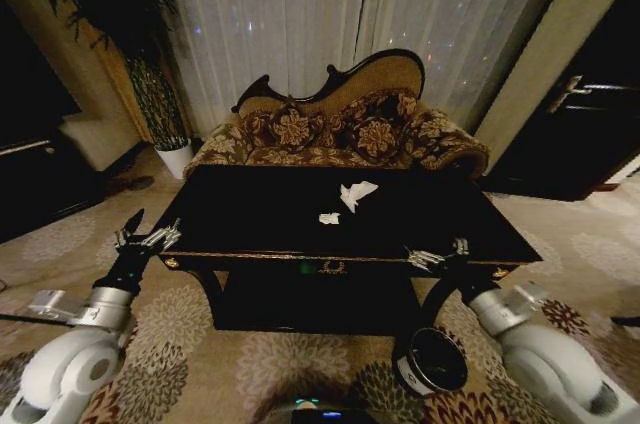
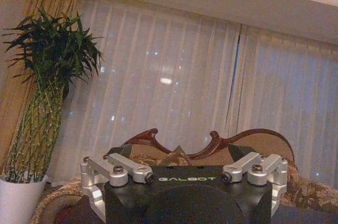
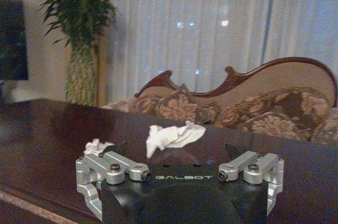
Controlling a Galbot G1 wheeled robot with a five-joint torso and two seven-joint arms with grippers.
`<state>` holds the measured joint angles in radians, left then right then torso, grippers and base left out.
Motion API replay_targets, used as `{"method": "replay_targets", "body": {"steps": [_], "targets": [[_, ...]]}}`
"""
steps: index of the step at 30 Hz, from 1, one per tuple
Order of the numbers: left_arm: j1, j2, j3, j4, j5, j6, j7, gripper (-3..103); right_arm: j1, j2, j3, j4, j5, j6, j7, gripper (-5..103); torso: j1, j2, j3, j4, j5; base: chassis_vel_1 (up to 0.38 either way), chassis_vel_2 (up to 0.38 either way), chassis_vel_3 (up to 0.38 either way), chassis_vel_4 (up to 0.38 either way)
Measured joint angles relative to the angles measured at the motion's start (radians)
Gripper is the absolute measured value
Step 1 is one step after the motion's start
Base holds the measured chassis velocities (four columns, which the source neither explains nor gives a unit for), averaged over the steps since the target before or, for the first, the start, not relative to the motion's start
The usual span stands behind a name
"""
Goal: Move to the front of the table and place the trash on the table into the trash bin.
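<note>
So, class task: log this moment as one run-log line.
base: facing table | trash: two crumpled papers on top | bin: floor, right | left gripper, right gripper: open, empty

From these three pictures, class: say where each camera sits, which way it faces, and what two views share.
Head view: high on the robot, looking down at the table, paper scraps and trash bin; both arms show, left pincer, right pincer.
Left wrist view: behind the left pincer, facing the sofa, curtain and plant.
Right wrist view: behind the right pincer, low over the tabletop, facing the scraps.
Both wrist views share sofa, curtain and plant.
</note>
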<state>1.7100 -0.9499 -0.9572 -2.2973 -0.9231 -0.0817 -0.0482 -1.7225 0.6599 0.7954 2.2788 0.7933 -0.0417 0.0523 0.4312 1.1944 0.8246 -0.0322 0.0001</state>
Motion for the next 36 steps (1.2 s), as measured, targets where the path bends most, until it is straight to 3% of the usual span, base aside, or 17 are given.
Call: {"method": "replay_targets", "body": {"steps": [4, 11, 22, 36], "targets": [[0.000, 0.000, 0.000, 0.000, 0.000, 0.000, 0.000, 100, 0.116, -0.086, -0.086, -0.062, 0.017, 0.005, -0.003, 100, 0.000, 0.000, 0.000, -0.0001, 0.0001, 0.000, 0.000, 0.000, 0.000], [0.000, 0.000, 0.000, 0.000, 0.000, 0.000, 0.000, 100, 0.313, -0.162, -0.253, -0.162, 0.061, 0.001, -0.001, 100, 0.000, 0.000, 0.000, 0.0000, -0.0001, 0.000, 0.000, 0.000, 0.000], [0.000, 0.000, 0.000, 0.000, 0.000, 0.000, 0.000, 100, 0.543, -0.177, -0.528, -0.259, 0.060, -0.015, -0.002, 100, 0.000, 0.000, 0.000, 0.0000, 0.0000, 0.000, 0.000, 0.000, 0.000], [0.000, 0.000, 0.000, 0.000, 0.000, 0.000, 0.000, 100, 0.697, -0.204, -0.714, -0.268, 0.082, -0.041, 0.001, 100, 0.000, 0.000, 0.000, -0.0001, -0.0001, 0.000, 0.000, 0.000, 0.000]]}}
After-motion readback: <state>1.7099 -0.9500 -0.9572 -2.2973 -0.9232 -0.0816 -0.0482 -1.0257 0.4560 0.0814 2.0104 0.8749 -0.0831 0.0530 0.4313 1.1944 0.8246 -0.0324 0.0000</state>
